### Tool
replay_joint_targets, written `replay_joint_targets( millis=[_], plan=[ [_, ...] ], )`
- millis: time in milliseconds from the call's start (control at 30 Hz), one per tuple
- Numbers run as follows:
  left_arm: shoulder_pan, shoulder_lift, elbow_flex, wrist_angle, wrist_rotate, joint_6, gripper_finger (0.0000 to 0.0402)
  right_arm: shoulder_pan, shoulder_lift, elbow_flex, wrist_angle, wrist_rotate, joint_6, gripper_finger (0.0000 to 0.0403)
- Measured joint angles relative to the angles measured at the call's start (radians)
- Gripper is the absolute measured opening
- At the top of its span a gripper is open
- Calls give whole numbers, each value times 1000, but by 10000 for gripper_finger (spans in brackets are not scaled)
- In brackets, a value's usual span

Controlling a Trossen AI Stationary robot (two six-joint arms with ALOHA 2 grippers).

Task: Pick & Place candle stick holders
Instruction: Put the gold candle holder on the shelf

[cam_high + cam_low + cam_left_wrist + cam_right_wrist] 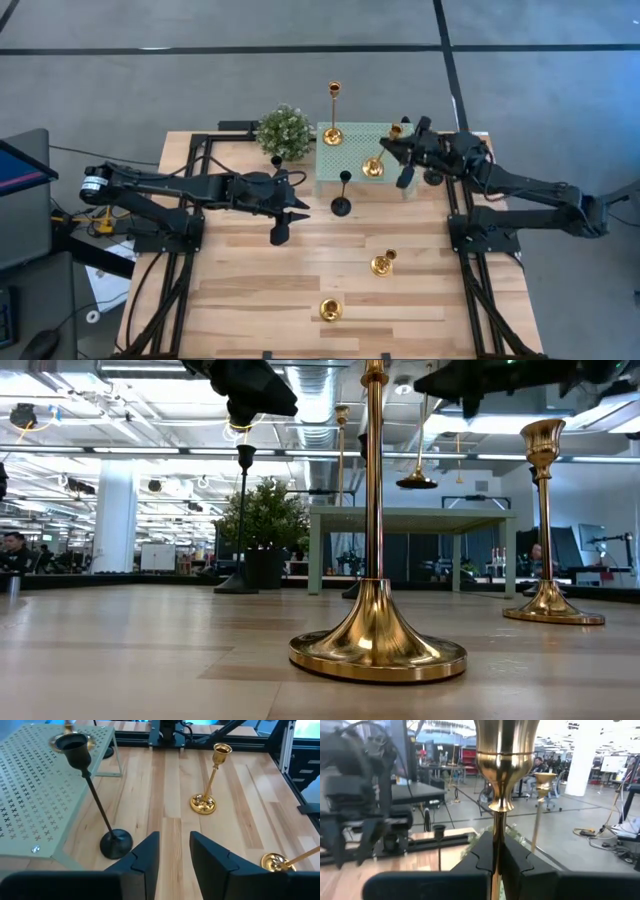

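Gold is the holder now in hand: we see the right gripper (496, 857), at the far right of the table over the mint green perforated stand (385, 133), with its fingers closed hard on the thin stem of a gold candle stick holder (374, 165), cup upward, its round base in the air clearly above the stand's surface. A taller gold holder (333, 112) stands on the stand's far left corner. A black holder (342, 195) stands on the wood just beside the stand's near edge. Two more gold holders wait toward the table's near edge, one right of centre (383, 264) and one at the middle (331, 309). The left gripper (174, 852) hovers above the table's middle, near the black holder, its fingers parted by a narrow gap and holding nothing.

We judge the step to be the placing of the held holder. To do it well, we would keep the stem vertical, settle the base flat on the stand, clear of the tall holder, and open only once it stands.
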Motion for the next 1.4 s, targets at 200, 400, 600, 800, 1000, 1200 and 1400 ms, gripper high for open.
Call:
replay_joint_targets(
  millis=[200,400,600,800,1000,1200,1400],
  plan=[
    [0,0,0,0,0,27,97,-162,78,0,95,-168,75,1],
    [-18,-2,-19,18,0,31,85,-248,165,63,90,-264,101,1],
    [-66,-16,-103,105,0,40,66,-288,246,201,-10,-334,81,1],
    [-117,-76,-162,150,0,73,42,-310,328,275,-67,-338,44,1],
    [-149,-167,-244,217,-1,95,21,-348,397,285,-43,-343,40,1],
    [-148,-245,-341,295,-1,96,6,-379,452,285,18,-370,48,1],
    [-148,-270,-386,349,-15,99,9,-396,483,286,65,-375,44,1]
  ],
)
